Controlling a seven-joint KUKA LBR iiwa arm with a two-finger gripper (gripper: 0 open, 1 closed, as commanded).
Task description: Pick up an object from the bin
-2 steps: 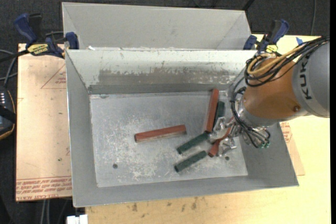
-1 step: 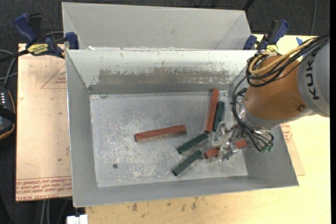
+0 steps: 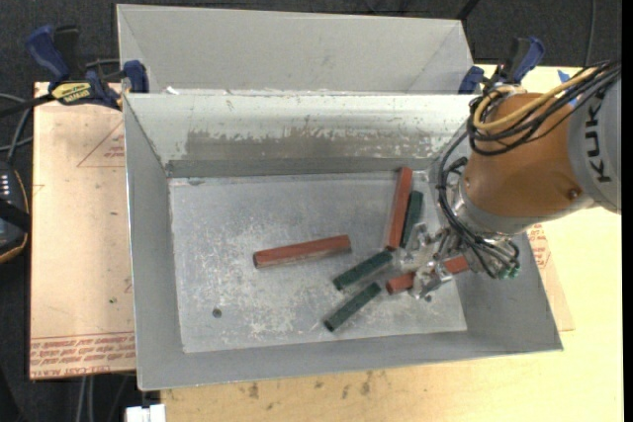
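My gripper [image 3: 427,274] is low in the bin's right part, under the orange wrist cover. A small red-brown piece [image 3: 400,285] lies right at its fingertips, touching or nearly so; I cannot tell whether the fingers are round it. A dark green bar [image 3: 364,270] lies just to the left of the fingertips, and a second dark green bar [image 3: 352,308] lies below it. A long red-brown bar [image 3: 400,207] with a dark green one [image 3: 411,217] beside it stands nearly upright just above the gripper.
A longer red-brown bar [image 3: 302,252] lies flat near the bin's middle. The arm and its cables cover the bin's right wall. The bin's left half and far side hold open floor.
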